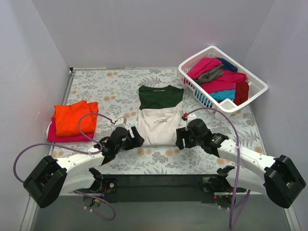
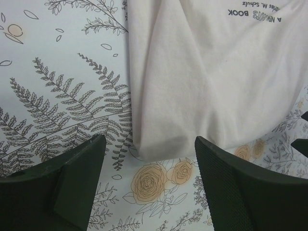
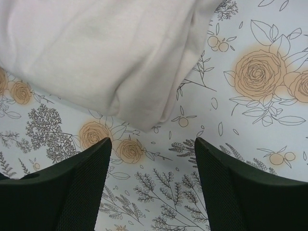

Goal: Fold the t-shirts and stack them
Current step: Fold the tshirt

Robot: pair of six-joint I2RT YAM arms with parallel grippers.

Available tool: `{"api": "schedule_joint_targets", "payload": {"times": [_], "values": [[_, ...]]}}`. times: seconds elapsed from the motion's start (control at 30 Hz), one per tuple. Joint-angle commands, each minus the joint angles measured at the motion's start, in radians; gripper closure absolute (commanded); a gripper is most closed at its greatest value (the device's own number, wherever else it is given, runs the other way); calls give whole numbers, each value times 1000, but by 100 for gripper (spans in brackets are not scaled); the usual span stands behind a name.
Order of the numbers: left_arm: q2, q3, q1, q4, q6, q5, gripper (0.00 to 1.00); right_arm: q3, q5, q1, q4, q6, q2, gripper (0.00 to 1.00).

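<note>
T-shirt, cream-white with dark green top [image 1: 159,122]: lies flat at centre of the floral table cover [image 1: 106,91], green part toward 12 o'clock, cream part toward 6. Both long edges look folded under, showing as soft rounded folds in the wrist views. Small dark print visible on the cream cloth [image 2: 207,72].

Left gripper [image 1: 136,139]: at the shirt's 7 o'clock corner. Jaws spread wide, nothing held. In the left wrist view [image 2: 149,142] the corner of the hem sits just ahead of the gap.

Right gripper [image 1: 180,137]: at the shirt's 5 o'clock corner, jaws also wide apart and empty. Folded corner of the shirt [image 3: 96,53] lies just beyond the gap [image 3: 153,142]. Cannot tell whether either set of fingertips touches the cover.

Stack at 9 o'clock: orange shirt [image 1: 74,117] folded on top of a magenta one [image 1: 62,137].

White slatted basket [image 1: 202,94] at 2 o'clock, holding a jumble of shirts: magenta [image 1: 204,67], grey [image 1: 211,74], navy [image 1: 226,63], teal [image 1: 222,95], dark red [image 1: 242,91].
</note>
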Motion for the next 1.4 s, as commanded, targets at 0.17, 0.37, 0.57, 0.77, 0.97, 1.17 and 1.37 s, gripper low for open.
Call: {"api": "schedule_joint_targets", "payload": {"times": [0.17, 0.37, 0.57, 0.77, 0.97, 1.17, 1.37], "values": [[61, -3, -5, 10, -17, -10, 42, -16, 13, 3, 141, 11, 96, 48], [73, 2, -11, -9, -10, -4, 47, -14, -5, 1, 206, 11, 180, 52], [82, -3, -16, -4, -10, 33, 55, -25, -27, 3, 253, 13, 209, 54], [73, -33, -17, 42, -23, 85, 78, -25, -42, 3, 260, 12, 231, 74], [55, 8, -17, -41, -3, 16, 100, -21, 13, 1, 189, -15, 184, 99], [-20, 94, -17, -179, 98, 5, 100, 21, 73, -11, 24, -104, 113, 99], [7, 115, -17, -254, 135, 33, 100, 52, 59, -18, -68, -142, 113, 99]]}}
